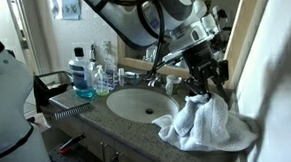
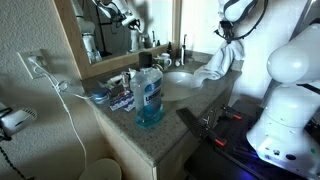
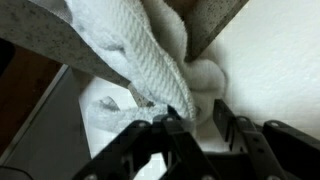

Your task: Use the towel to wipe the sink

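A white towel [image 1: 200, 123] hangs bunched from my gripper [image 1: 202, 86], and its lower folds rest on the speckled counter beside the oval white sink [image 1: 122, 104]. Both exterior views show it; it also shows by the sink [image 2: 181, 80] as a hanging towel [image 2: 216, 62] under the gripper [image 2: 229, 40]. In the wrist view the towel [image 3: 150, 55] runs down from the upper left into the jaws [image 3: 200, 115]. The fingers stand a little apart with towel cloth between them.
A blue mouthwash bottle [image 1: 82, 76] [image 2: 148, 95] and small toiletries stand on the counter [image 1: 100, 121] on the sink's far side from the towel. A faucet [image 1: 152, 81] sits behind the basin, under a mirror. A white wall [image 1: 277, 64] stands close beside the gripper.
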`<control>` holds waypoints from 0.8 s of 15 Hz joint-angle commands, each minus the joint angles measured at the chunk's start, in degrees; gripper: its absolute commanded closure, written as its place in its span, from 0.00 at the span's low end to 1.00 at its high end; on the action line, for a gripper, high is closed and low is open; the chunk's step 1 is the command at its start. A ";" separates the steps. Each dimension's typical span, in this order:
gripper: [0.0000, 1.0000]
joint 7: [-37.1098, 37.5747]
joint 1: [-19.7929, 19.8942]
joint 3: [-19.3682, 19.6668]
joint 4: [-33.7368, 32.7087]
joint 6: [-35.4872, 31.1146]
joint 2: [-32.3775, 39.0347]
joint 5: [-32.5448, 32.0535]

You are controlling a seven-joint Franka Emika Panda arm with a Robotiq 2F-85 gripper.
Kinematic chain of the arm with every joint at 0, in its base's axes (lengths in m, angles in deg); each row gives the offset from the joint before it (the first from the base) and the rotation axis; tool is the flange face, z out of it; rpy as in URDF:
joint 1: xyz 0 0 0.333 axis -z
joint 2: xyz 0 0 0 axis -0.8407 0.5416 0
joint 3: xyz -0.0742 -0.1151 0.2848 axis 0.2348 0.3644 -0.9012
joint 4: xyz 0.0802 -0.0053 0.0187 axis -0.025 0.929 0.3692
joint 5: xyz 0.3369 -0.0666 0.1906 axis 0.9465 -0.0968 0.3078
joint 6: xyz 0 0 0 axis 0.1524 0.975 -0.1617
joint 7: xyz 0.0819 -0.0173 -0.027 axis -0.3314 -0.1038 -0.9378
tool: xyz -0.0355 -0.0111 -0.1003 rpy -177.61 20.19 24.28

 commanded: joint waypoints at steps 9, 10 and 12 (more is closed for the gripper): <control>0.00 -18.07 -13.83 4.50 -2.02 4.85 -4.90 22.90; 0.00 -21.09 -14.78 3.91 -2.21 6.26 -6.55 26.34; 0.00 -27.74 -17.14 2.72 -3.18 11.09 -10.39 32.61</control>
